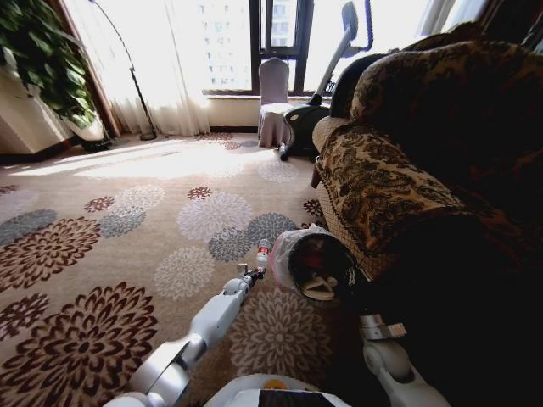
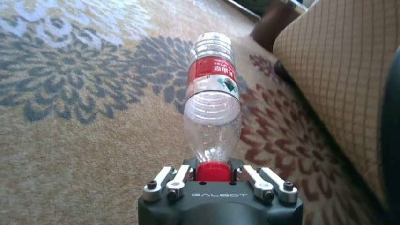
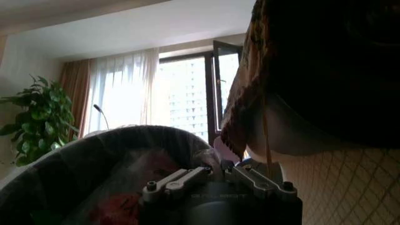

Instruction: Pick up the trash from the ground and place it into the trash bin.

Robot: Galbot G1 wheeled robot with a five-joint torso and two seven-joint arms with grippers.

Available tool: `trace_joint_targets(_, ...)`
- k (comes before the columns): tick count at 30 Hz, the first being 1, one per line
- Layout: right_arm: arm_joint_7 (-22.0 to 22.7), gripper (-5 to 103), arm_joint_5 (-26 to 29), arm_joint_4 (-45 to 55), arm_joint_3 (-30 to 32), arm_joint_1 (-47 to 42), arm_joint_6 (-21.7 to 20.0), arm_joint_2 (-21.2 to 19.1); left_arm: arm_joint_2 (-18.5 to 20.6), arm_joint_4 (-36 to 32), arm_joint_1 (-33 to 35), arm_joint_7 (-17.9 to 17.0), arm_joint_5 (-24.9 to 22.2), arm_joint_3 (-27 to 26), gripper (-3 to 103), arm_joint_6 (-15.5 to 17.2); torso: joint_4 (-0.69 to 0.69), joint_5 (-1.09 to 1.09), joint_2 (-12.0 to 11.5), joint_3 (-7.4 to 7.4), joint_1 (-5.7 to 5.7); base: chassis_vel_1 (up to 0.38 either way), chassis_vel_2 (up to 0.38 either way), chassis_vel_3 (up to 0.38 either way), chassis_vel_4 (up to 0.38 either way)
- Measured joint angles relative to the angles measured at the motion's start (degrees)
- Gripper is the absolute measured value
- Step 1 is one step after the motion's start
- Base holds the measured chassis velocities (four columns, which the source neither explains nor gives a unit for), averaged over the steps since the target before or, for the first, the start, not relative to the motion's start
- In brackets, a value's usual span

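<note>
- Holding a clear bottle (image 2: 212, 101) by its red cap (image 2: 212, 170), the left gripper (image 2: 212, 176) has its fingers closed on the cap, at the lower centre of the left wrist picture.
- In the head picture the left gripper (image 1: 252, 273) is just below the centre, and the bottle (image 1: 262, 253) stands up from it, a little tilted.
- The bottle's long axis continues the line of the gripper, so its bottom end points away from the wrist, over the flowered carpet (image 1: 127, 254).
- The bin (image 1: 312, 263) with its pale liner lies just to the right of the bottle in the head picture, beside the sofa (image 1: 382, 186). Its mouth is turned toward the camera, and some trash is already inside.
- I judge the coming move must carry the bottle rightward, over the near rim of the bin.
- The right gripper (image 3: 218, 180) is close behind the bin (image 3: 93, 164), with the liner against its fingers; they are closed, and I see nothing between them.
- The left arm is the one with the load, and it is near to the bin.
</note>
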Motion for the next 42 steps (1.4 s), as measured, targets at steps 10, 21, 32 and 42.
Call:
trace_joint_targets(10,0.07,0,-1.8,-12.3,-3.33,11.38,-0.18,2.41,8.02,-38.37,24.71,1.08,-26.91,-18.86,30,2.15,0.04,0.03,0.0,-0.01,-0.01,0.0,0.0,0.0,0.0)
trace_joint_targets(21,0.0,0,-1.15,-23.18,-13.77,24.37,-0.43,3.97,7.71,-59.46,30.01,-3.06,-50.09,-23.91,30,7.96,-0.03,0.01,0.0,0.0,0.0,0.0,0.0,0.0,0.0)
trace_joint_targets(32,0.0,0,-1.19,-29.63,-20.25,34.05,0.34,8.6,5.0,-66.92,34.61,-9.25,-55.35,-10.71,30,10.46,0.0,0.01,0.0,0.0,0.0,0.0,0.0,0.0,0.0)
trace_joint_targets(42,0.04,0,-0.24,-24.52,-21.8,32.47,1.02,6.6,1.85,-58.17,32.32,-7.21,-53.77,-4.48,30,7.56,-0.02,0.02,0.0,0.0,0.0,0.0,0.0,0.0,0.0)
